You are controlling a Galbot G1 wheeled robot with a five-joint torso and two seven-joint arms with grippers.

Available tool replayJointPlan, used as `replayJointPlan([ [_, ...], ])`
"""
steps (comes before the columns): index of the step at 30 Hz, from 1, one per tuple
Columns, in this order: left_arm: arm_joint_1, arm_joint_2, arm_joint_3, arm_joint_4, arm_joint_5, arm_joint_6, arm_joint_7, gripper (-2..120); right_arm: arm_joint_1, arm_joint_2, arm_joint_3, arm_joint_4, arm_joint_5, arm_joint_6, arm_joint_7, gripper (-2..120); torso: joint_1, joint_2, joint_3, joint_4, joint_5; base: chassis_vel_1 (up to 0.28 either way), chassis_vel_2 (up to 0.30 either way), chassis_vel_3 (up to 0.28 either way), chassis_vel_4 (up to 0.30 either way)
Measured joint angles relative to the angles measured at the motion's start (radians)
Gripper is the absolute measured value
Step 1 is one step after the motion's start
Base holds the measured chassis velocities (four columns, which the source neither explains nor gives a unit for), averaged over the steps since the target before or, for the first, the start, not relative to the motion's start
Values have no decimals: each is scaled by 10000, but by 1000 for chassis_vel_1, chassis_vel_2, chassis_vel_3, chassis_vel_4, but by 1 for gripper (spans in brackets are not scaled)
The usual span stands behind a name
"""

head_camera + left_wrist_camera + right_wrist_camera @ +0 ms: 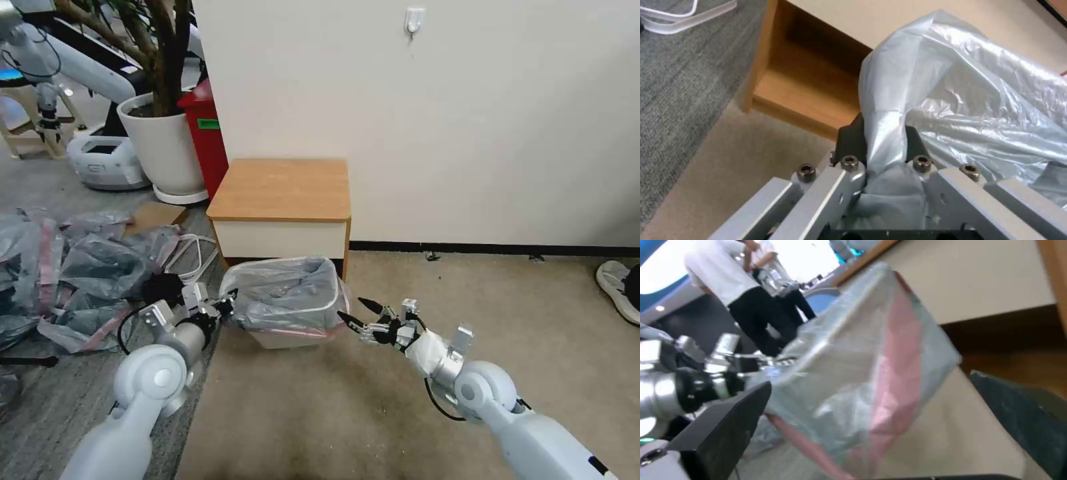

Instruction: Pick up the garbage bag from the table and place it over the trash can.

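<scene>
The garbage bag (287, 293), grey and translucent with a pink band, is spread over the mouth of the cream trash can (293, 341), which stands on the floor in front of the table (283, 190). At the can's left side, my left gripper (227, 310) is shut on the bag's edge. The left wrist view shows a fold of the bag (973, 100) pinched between the black fingers (849, 136). My right gripper (351, 309) is open just off the can's right side. In the right wrist view the bag (862, 356) hangs between its spread fingers (724, 430) without being pinched.
A heap of similar bags (67, 267) and white plastic frames lie on the floor at left. A white plant pot (163, 147) and a red bin (207, 133) stand behind the table. A shoe (617, 283) sits far right. Open carpet lies at right.
</scene>
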Motion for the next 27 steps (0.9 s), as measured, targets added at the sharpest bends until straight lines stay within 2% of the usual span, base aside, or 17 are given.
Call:
replayJointPlan([
  [6, 16, -12, 89, -8, 41, -1, 8, 6, 113, -122, 0, -500, -200, -17, 57, 108, 0, 0, 0, -1, 1, 0, 0, 0, 0],
  [12, -46, -9, 201, -38, 85, -5, 16, 6, 134, -229, -19, -686, -255, -120, 58, 99, 0, 0, 0, -2, 1, 0, 0, 0, 0],
  [15, -56, 26, 247, -43, 144, -6, 30, 6, 196, -300, -101, -669, -231, -127, 52, 88, 0, 0, 0, -2, 0, 0, 0, 0, 0],
  [16, -56, 26, 247, -43, 144, -6, 30, 6, 196, -300, -101, -669, -231, -127, 52, 88, 0, 0, 0, -2, 0, 0, 0, 0, 0],
  [20, -15, 90, 302, -43, 323, -12, 147, 6, 332, -354, -222, -643, -170, -129, 27, 70, 0, 0, 0, 0, 0, 0, 0, 0, 0],
  [21, -15, 90, 302, -43, 323, -12, 147, 6, 332, -354, -222, -643, -170, -129, 27, 70, 0, 0, 0, 0, 0, 0, 0, 0, 0],
  [25, 12, 114, 313, -43, 410, -21, 232, 6, 367, -407, -293, -631, -99, -119, -54, 52, 0, 0, 0, -1, 0, 0, 0, 0, 0],
  [26, 12, 114, 313, -43, 410, -21, 232, 6, 367, -407, -293, -631, -99, -119, -54, 52, 0, 0, 0, -1, 0, 0, 0, 0, 0],
  [27, 22, 117, 317, -43, 430, -23, 243, 6, 372, -413, -296, -630, -76, -113, -99, 46, 0, 0, 0, -1, 0, 0, 0, 0, 0],
])
